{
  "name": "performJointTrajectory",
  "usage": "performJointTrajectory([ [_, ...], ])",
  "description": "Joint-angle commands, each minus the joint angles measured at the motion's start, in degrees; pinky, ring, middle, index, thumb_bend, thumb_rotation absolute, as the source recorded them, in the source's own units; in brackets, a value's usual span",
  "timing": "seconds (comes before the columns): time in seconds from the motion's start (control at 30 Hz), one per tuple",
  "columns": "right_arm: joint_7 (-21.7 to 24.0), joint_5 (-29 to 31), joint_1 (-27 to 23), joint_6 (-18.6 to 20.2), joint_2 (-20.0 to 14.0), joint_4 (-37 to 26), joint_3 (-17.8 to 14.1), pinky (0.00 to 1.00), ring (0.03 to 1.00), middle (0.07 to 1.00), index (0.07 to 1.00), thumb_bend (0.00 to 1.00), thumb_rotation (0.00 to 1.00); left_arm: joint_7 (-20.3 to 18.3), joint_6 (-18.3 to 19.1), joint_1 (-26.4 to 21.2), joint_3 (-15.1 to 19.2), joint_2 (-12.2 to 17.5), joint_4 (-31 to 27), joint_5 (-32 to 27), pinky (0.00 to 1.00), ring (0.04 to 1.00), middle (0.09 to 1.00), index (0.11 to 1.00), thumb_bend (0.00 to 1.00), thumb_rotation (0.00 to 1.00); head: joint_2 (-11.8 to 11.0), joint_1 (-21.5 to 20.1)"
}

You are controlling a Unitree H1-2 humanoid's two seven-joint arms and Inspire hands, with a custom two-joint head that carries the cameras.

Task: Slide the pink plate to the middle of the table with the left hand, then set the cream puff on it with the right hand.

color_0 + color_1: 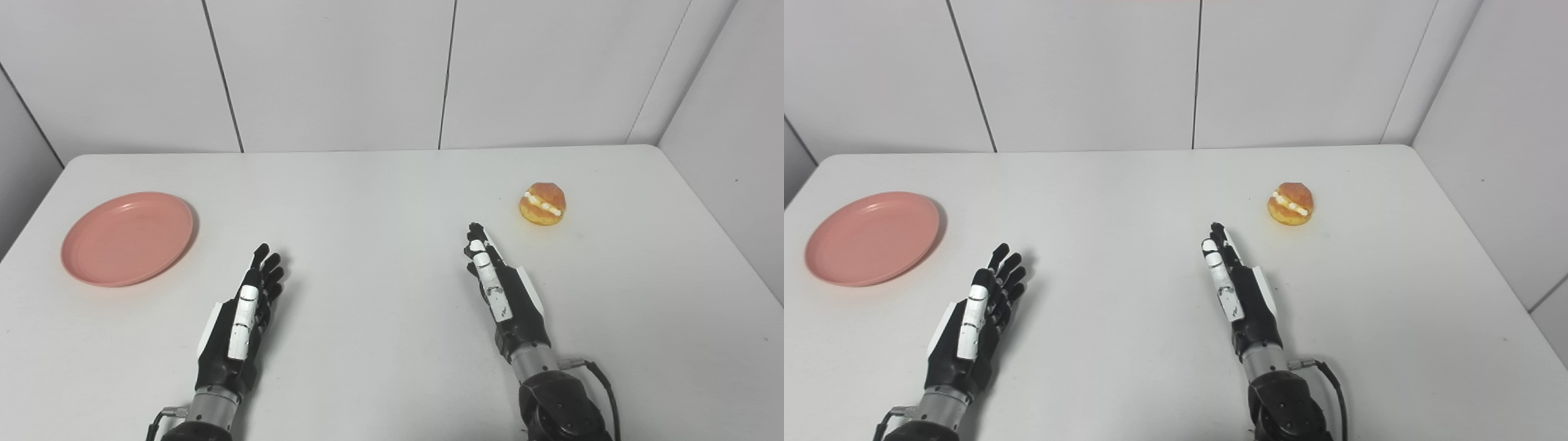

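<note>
Left eye view: round pink plastic plate (127,238) lies far left on the white surface (380,202). Golden cream-filled puff (542,204) sits far right. Left hand (242,315) and right hand (499,288) rest between, fingers extended, empty.

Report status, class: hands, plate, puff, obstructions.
Left hand and right hand open, empty. Pink plate far left, cream puff right, both untouched. Nothing between.

pink plate (127,237), golden cream puff (542,204), white table (380,196)

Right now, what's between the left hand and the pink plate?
Nothing: only bare table separates the left hand from the pink plate, clear in both eye views.
</note>
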Motion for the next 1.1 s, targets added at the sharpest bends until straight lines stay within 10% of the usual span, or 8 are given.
performJointTrajectory([
  [0.0, 0.46, 0.8, -1.6, -2.92, 0.13, -1.42, -0.21, 0.98, 0.966, 0.978, 0.972, 0.39, 1.0, 0.39, -1.13, 0.65, -0.46, 0.12, -1.96, 0.45, 0.99, 0.981, 0.982, 0.974, 0.59, 1.0, 0.04, 0.19],
  [1.07, 0.79, 1.1, -1.66, -2.58, -0.86, -1.61, -0.25, 0.98, 0.964, 0.98, 0.972, 0.39, 1.0, 1.8, -0.04, 0.65, -1.3, -0.5, -2.55, 0.67, 0.99, 0.98, 0.979, 0.968, 0.59, 1.0, -0.37, 3.14],
])
